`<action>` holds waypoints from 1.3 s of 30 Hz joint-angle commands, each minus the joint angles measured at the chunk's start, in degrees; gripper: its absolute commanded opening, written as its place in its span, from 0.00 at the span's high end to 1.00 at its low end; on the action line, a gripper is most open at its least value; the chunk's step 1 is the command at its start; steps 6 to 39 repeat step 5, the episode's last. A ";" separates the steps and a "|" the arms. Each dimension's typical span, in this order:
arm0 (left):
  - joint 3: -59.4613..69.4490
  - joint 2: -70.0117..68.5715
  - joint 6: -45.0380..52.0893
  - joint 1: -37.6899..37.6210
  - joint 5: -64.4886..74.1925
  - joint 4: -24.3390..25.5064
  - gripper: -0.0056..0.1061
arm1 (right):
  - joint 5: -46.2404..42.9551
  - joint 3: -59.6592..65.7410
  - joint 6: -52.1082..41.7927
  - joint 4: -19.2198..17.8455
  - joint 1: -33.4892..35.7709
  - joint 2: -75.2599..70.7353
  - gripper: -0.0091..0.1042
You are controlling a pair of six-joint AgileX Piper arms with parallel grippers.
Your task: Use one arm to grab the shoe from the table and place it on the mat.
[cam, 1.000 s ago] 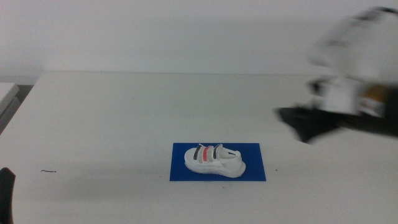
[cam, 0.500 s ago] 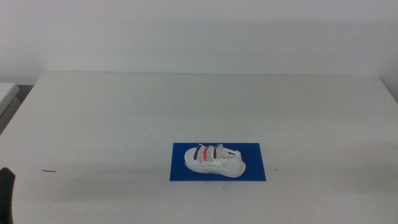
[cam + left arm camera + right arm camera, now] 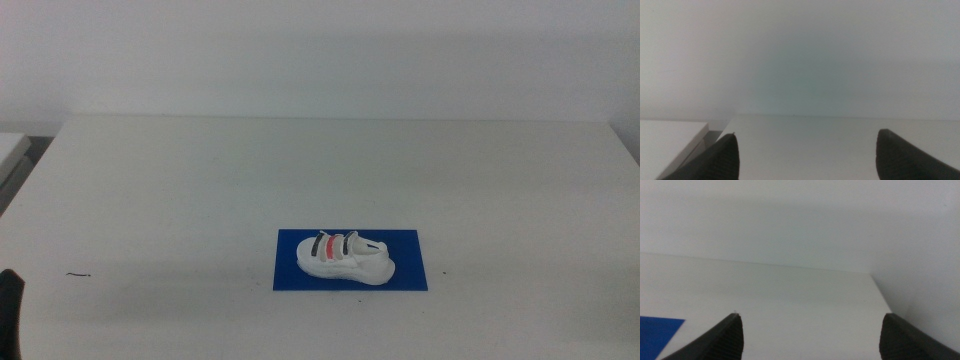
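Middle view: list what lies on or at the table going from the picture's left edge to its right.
Left gripper at the left edge → small dark mark on the table → blue mat with the shoe lying on it.

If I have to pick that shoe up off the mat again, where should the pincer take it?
Come straight down over the shoe and close across its width at the strapped midfoot. It lies on its sole, lengthwise along the mat, so both long sides are free and the straps mark the middle. Both pincers, left and right, are open and away from it.
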 commanded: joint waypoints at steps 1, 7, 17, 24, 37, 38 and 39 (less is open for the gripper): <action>-0.01 -0.22 -0.07 0.02 -0.72 0.00 0.11 | -0.30 0.22 0.00 -0.82 -1.68 -0.22 0.12; -0.01 -0.22 -0.07 0.02 -0.72 0.00 0.11 | -0.30 0.22 0.00 -0.33 -2.17 -0.22 0.12; -0.01 -0.22 -0.07 0.02 -0.72 0.00 0.11 | -0.30 0.22 0.00 -0.33 -2.17 -0.22 0.12; -0.01 -0.22 -0.07 0.02 -0.72 0.00 0.11 | -0.30 0.22 0.00 -0.33 -2.17 -0.22 0.12; -0.01 -0.22 -0.07 0.02 -0.72 0.00 0.11 | -0.30 0.22 0.00 -0.33 -2.17 -0.22 0.12; -0.01 -0.22 -0.07 0.02 -0.72 0.00 0.11 | -0.30 0.22 0.00 -0.33 -2.17 -0.22 0.12; -0.01 -0.22 -0.07 0.02 -0.72 0.00 0.11 | -0.30 0.22 0.00 -0.33 -2.17 -0.22 0.12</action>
